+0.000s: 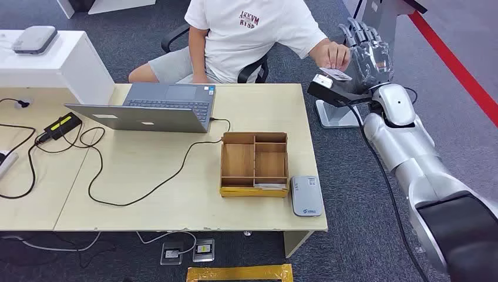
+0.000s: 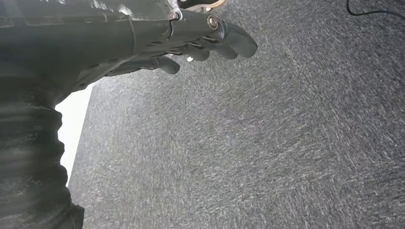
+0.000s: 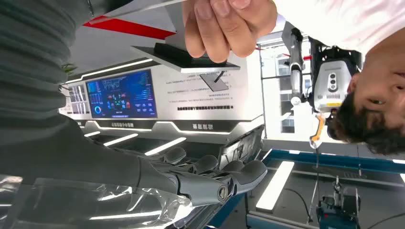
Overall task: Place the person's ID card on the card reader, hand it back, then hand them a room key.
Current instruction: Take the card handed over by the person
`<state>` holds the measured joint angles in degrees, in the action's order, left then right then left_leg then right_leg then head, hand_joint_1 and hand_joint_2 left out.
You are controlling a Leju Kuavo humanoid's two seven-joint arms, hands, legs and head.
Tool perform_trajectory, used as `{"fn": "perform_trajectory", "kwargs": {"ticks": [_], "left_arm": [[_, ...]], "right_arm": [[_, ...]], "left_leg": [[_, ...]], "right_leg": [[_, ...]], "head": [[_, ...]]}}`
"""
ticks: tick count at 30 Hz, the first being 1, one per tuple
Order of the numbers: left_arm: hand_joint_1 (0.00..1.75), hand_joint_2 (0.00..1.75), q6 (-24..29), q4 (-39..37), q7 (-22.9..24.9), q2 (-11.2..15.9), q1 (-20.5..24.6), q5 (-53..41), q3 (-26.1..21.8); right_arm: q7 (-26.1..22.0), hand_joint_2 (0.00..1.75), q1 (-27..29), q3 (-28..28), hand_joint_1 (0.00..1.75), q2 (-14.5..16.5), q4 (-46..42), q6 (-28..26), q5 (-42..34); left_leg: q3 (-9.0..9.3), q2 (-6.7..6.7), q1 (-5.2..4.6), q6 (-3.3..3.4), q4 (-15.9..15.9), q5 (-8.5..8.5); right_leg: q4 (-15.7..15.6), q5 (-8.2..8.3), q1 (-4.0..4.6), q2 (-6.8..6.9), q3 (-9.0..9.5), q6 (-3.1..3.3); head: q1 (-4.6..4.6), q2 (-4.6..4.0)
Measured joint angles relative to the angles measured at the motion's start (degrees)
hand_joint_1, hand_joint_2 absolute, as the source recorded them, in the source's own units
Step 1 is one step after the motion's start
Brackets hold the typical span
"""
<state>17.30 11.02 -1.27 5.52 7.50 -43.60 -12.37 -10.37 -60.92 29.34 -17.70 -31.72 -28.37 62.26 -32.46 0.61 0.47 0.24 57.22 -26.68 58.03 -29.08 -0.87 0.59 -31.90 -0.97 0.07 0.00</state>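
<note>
On the far left, a white stand (image 1: pixel 56 67) carries a small grey box (image 1: pixel 34 39), and black cables (image 1: pixel 94 170) trail from a black adapter (image 1: pixel 59 126) across the pale wooden worktop (image 1: pixel 147 194). Next along sits an open grey laptop (image 1: pixel 155 106), its cord running toward a wooden tray (image 1: pixel 254 163) with several compartments; something pale lies in the tray's nearest slot, too small to make out. Just beside the tray's right corner, near the worktop's front edge, lies the grey card reader (image 1: pixel 306 195), with no card on it.

Behind the worktop a person in a white T-shirt (image 1: pixel 252 29) sits in a black chair (image 1: pixel 258 67), one arm stretched out to the right. The person's hand (image 1: pixel 330 55) pinches a white card (image 1: pixel 335 74) by its edge, off the worktop's right end over the carpet. The right hand (image 1: pixel 367 50) is raised just beside it, palm toward the card, fingers (image 3: pixel 210 167) extended and spread with nothing in them; I cannot tell whether they touch the card. Below it, the silver right arm (image 1: pixel 405 141) bends back toward the robot.

The left hand (image 2: pixel 191 38) hangs over grey carpet (image 2: pixel 262 143), its fingers (image 2: pixel 236 40) loosely extended together and holding nothing.
</note>
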Motion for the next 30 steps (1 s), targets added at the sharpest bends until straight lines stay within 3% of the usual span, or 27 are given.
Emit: {"fn": "perform_trajectory", "kwargs": {"ticks": [9, 13, 30], "left_arm": [[0.0, 1.75, -0.3, 0.0, 0.0, 0.0, 0.0, 0.3, 0.0], [0.0, 1.75, -0.5, 0.0, -0.1, 0.1, 0.0, 0.4, 0.0], [0.0, 1.75, -0.5, 0.0, -0.4, 0.4, 0.0, 0.6, 0.0]], "right_arm": [[0.1, 1.75, -0.1, 1.7, 0.0, 0.3, 2.1, 0.0, -0.3], [-0.4, 1.75, -0.1, 2.3, 1.7, 0.3, 2.9, 0.1, -0.4], [-2.8, 1.75, -0.3, 3.5, 1.75, 0.5, 3.6, 1.5, -1.4]], "left_leg": [[0.0, -0.01, 0.0, 0.0, 0.0, 0.0], [-0.01, -0.02, 0.0, 0.0, 0.0, 0.0], [-0.01, -0.03, 0.0, 0.0, 0.0, 0.0]], "right_leg": [[0.0, 0.0, 0.0, -0.01, -0.03, 0.0], [0.0, 0.0, 0.0, -0.02, -0.03, 0.0], [0.0, 0.0, 0.0, -0.03, -0.03, 0.0]], "head": [[0.0, 0.0], [0.0, 0.0], [0.0, 0.0]]}}
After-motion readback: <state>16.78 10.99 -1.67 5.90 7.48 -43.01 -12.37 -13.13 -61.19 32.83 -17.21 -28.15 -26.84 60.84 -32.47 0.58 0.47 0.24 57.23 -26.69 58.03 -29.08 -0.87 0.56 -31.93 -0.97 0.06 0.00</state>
